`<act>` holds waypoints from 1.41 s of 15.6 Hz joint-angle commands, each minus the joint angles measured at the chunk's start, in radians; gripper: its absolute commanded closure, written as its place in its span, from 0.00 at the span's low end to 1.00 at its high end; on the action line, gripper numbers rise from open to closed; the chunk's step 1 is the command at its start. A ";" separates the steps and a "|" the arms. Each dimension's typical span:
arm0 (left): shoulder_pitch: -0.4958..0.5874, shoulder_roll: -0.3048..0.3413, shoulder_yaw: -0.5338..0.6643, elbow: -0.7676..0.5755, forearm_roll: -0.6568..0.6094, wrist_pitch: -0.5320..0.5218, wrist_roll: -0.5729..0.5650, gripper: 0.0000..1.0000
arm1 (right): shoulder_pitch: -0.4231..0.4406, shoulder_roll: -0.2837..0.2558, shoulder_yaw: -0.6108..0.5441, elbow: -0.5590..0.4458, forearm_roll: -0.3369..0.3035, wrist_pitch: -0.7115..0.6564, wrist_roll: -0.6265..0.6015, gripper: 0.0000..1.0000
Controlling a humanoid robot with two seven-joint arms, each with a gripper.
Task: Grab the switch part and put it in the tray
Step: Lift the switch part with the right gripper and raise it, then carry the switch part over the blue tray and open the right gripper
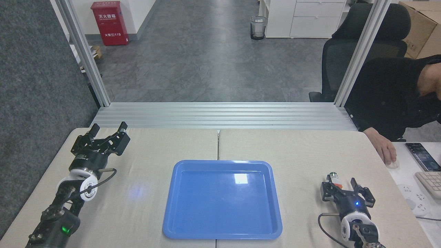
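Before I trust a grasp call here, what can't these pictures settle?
- Head view, switch part: too small to show its shape, or whether the right gripper touches it.
- Right arm: cut off by the bottom edge.
- Person: partly cut off by the right edge.

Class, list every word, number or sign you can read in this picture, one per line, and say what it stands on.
"119": white print low on the red box by the wall.
White characters above it on the same box: "灭火器箱".
Phone screen and keyboard keys: too small to read.
Tray, right pincer, bin: no text visible.
Left pincer: white print on its black body, too small to read.
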 commanded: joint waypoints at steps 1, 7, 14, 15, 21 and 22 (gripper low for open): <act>0.000 0.000 0.001 0.000 0.000 0.001 -0.001 0.00 | 0.008 0.013 0.020 0.102 -0.010 -0.001 -0.001 0.47; 0.000 0.000 0.000 0.000 0.000 0.001 -0.001 0.00 | -0.032 0.030 -0.066 -0.226 -0.312 0.005 -0.009 1.00; 0.000 0.000 0.000 0.000 0.000 0.001 -0.001 0.00 | 0.039 0.144 0.200 -0.567 0.025 -0.303 0.042 1.00; 0.000 0.000 0.000 0.000 0.000 -0.001 -0.001 0.00 | 0.060 0.148 0.202 -0.566 0.077 -0.346 0.087 1.00; 0.000 0.000 0.000 0.000 0.000 0.001 -0.001 0.00 | 0.091 0.298 0.237 -0.276 0.107 -0.426 0.253 1.00; 0.000 0.000 0.000 0.000 0.000 0.001 -0.001 0.00 | 0.091 0.317 0.237 -0.245 0.108 -0.409 0.270 1.00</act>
